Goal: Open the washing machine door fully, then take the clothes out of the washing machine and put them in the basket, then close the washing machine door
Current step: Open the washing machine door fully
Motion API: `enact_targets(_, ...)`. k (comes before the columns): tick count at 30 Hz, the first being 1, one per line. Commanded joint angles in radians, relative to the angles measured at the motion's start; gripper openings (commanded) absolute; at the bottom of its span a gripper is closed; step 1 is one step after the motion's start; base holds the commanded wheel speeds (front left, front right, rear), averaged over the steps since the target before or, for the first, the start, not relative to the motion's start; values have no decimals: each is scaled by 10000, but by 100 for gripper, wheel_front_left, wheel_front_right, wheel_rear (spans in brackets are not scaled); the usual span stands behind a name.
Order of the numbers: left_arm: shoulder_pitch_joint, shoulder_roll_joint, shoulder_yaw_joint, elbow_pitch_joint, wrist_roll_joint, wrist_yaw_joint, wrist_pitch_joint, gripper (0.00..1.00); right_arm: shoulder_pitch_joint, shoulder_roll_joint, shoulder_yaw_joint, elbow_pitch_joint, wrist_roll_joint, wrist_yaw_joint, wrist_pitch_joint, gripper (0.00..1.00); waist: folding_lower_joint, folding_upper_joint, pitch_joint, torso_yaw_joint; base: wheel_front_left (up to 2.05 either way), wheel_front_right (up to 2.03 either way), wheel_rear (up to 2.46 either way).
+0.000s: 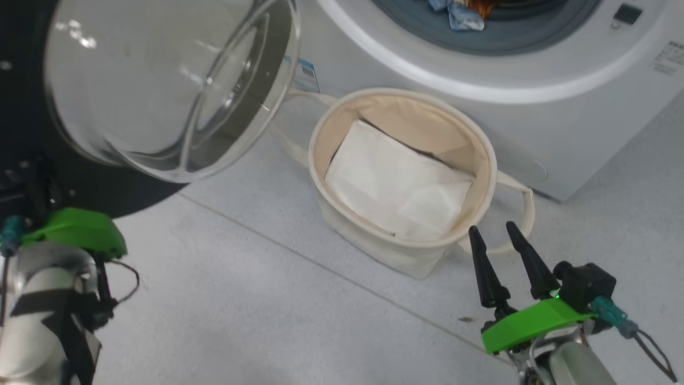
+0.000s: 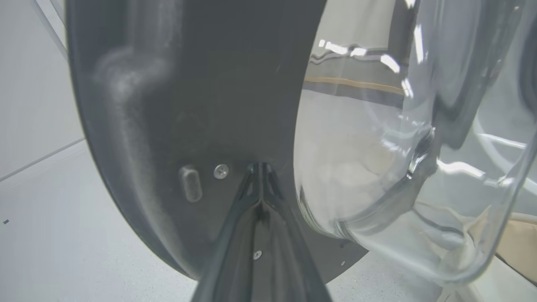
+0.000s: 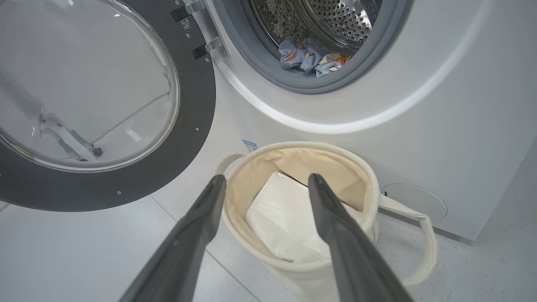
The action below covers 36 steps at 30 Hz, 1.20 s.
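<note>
LAUNDRY ROOM: The clothes (image 3: 308, 58), a crumpled light-blue bundle w/ orange print, lie at the front lower edge of the drum (image 3: 348, 21), just behind the grey gasket (image 3: 256, 56) of the washing machine (image 1: 588, 117). The bundle looks soft, light and limp. It should give no resistance but will prob. sag and trail when lifted, and a loose end could drag over the gasket lip. Likely best hold: a pinch on one of the raised folds atop the heap, taken deep btwn the fingers so thin fabric doesn't slip out.

The washing machine door (image 3: 126, 184) stands swung out to the left of the opening, its inner face and bulging glass showing. Whether it is at full swing can't be told. The left gripper (image 2: 259, 167), fingers pressed together w/ nothing btwn them, has its tips at the door's dark inner rim beside a screw (image 2: 221, 171); touching or just short is unclear. The right gripper (image 1: 491, 229) hangs w/ jaws wide apart and empty, pointed at the basket (image 1: 374, 251) by its near rim. The basket sits on the floor (image 1: 256, 310) at the foot of the machine, below the opening. A plain white sheet (image 1: 390, 182) lies in the basket's bottom. The printed garment isn't in it yet.
</note>
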Motion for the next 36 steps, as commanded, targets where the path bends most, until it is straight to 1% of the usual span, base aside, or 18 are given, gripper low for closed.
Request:
enact_targets(1, -554, 552, 576, -77, -96, -38, -170, 0, -312, -40, 209, -363, -103, 2, -124, 100, 0, 0, 281, -65, 0, 0, 0)
enact_targets(10, -1274, 617, 1231, 1217, -652, -264, -957, 0, -571, -292, 117, -572, -223, 2, -124, 100, 0, 0, 841, -198, 0, 0, 0)
enact_targets(15, -1288, 410, 1096, 1463, -579, -438, -1202, 0, -584, -281, 40, -590, -191, 2, -124, 100, 0, 0, 750, -218, 0, 0, 0)
enact_targets(20, -831, -75, 545, 955, -256, -513, -1300, 0, -583, -166, -90, -627, -20, 2, -124, 100, 0, 0, 233, -263, 0, 0, 0)
enact_targets(22, -593, -370, 381, 676, -390, -674, -1212, 0, -582, -117, -171, -645, 66, 2, -124, 100, 0, 0, -4, -298, 0, 0, 0)
enact_targets(25, -225, -651, -3, 160, -353, -836, -1099, 0, -571, -45, -369, -683, 203, 2, -124, 100, 0, 0, -434, -400, 0, 0, 0)
enact_targets(27, -93, -721, -150, -19, -312, -877, -1045, 0, -553, -24, -436, -710, 254, 2, -124, 100, 0, 0, -591, -444, 0, 0, 0)
enact_targets(31, 482, -1044, -611, -784, -364, -1073, -747, 0, -402, 34, -622, -841, 424, 2, -124, 100, 0, 0, -1187, -695, 0, 0, 0)
enact_targets(36, 1178, -1367, -1187, -1875, -433, -1307, -410, 0, -187, 55, -561, -1061, 863, 2, -124, 100, 0, 0, -1686, -1111, 0, 0, 0)
